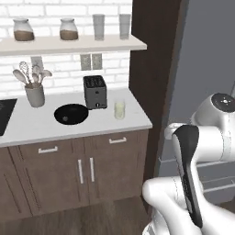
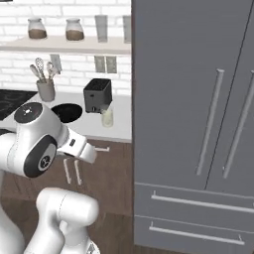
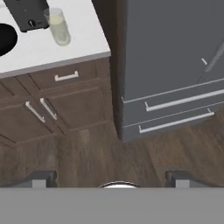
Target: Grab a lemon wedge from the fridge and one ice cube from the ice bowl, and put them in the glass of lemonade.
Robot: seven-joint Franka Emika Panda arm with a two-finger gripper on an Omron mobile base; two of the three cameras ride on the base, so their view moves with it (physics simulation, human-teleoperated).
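The gripper hung with its jaws spread wide and nothing between them, its two tips far apart over the wooden floor in front of the fridge. The fridge stood shut, both doors closed with their long bar handles, and two drawers closed below. Just left of the fridge ran the white counter over brown cabinets. On it, nearest the fridge, stood the glass with pale liquid, upright. Just left of the glass sat the toaster, and left of that, in front, the black bowl; a small pale speck showed in it, too small to tell what. Further left stood a utensil pot. On the shelf above stood two jars and two tall empty glasses. No lemon wedge could be made out.
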